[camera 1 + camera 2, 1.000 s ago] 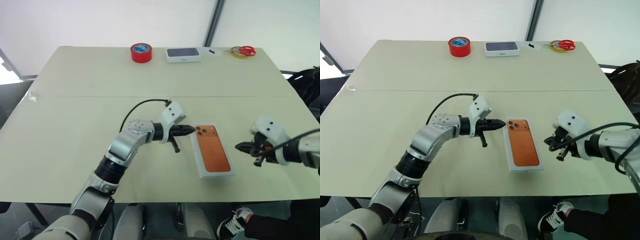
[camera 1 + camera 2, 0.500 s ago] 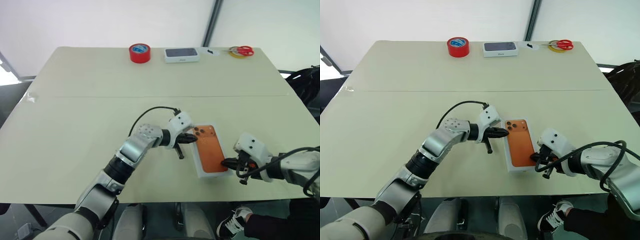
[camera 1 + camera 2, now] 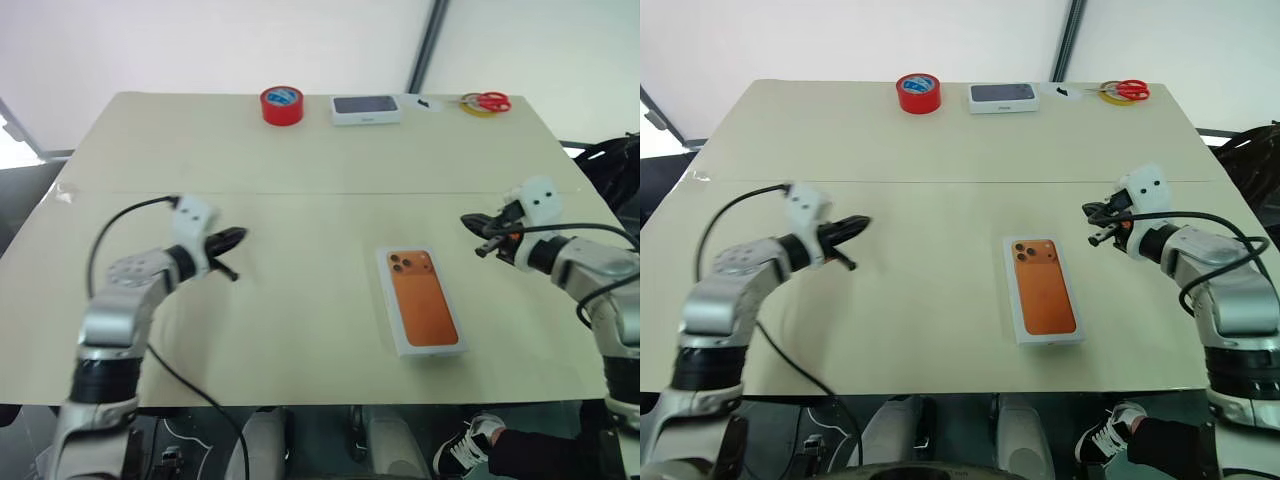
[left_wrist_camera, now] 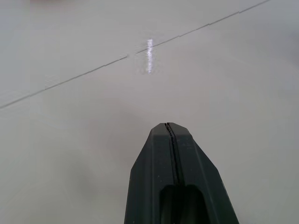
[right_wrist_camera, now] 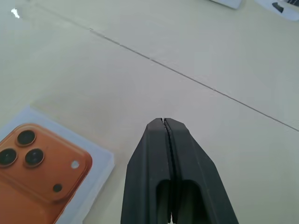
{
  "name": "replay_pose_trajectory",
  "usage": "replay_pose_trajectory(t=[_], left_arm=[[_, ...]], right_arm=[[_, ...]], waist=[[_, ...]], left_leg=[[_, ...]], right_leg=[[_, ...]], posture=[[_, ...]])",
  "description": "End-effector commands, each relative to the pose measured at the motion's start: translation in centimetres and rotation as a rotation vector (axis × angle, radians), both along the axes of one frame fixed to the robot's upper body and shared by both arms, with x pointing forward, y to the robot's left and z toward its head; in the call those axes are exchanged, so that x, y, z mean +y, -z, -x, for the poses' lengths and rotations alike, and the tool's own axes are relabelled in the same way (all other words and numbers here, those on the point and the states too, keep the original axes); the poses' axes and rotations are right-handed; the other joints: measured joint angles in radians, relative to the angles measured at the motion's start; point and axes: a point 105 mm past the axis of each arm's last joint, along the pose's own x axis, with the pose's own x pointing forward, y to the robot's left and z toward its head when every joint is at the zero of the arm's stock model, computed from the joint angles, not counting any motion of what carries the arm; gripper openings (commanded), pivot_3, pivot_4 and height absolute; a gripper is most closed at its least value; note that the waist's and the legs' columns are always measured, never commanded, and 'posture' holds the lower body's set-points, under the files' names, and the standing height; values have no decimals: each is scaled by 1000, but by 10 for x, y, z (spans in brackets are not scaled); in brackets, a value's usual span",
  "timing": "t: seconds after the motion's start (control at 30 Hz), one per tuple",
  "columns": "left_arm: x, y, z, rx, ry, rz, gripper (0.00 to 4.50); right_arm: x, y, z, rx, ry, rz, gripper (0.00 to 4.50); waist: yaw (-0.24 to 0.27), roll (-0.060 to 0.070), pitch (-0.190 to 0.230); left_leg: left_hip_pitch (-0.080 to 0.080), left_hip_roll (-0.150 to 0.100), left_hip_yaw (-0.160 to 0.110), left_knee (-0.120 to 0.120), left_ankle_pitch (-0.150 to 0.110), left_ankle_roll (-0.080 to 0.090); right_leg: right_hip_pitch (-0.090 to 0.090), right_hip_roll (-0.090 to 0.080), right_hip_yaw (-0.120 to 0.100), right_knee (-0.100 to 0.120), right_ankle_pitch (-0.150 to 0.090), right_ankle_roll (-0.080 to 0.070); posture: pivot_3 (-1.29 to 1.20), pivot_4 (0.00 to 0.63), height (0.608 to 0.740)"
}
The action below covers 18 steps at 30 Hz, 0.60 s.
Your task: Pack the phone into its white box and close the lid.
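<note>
text: none legible | lid (image 3: 424, 312): phone picture only | far box (image 3: 366, 108): print too small

The lid (image 5: 42, 172) runs off the lower left edge of the right wrist view; the phone itself lies hidden.

Bright, even daylight; soft shadows on the worktop (image 3: 300, 150); a small glare streak; wrist views slightly soft.
</note>
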Motion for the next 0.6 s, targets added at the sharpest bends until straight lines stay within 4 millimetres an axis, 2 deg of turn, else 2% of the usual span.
replay_pose_trajectory(t=[0.03, 0.23, 0.6], left_arm=[[24, -18, 7, -62, -81, 5, 0], [42, -24, 10, -74, -147, -5, 0], [41, -26, 5, -76, -156, -5, 0]], right_arm=[[8, -7, -7, -46, -45, 3, 26], [24, 2, -6, -27, -127, 14, 26], [31, 7, -3, -32, -156, 16, 26]], waist=[[0, 0, 0], [-1, 0, 0], [-1, 0, 0]], left_leg=[[0, 0, 0, 0, 0, 0], [0, 0, 0, 0, 0, 0], [0, 0, 0, 0, 0, 0]], right_leg=[[0, 0, 0, 0, 0, 0], [0, 0, 0, 0, 0, 0], [0, 0, 0, 1, 0, 0]], posture=[[0, 150, 732], [0, 150, 732], [0, 150, 732]])
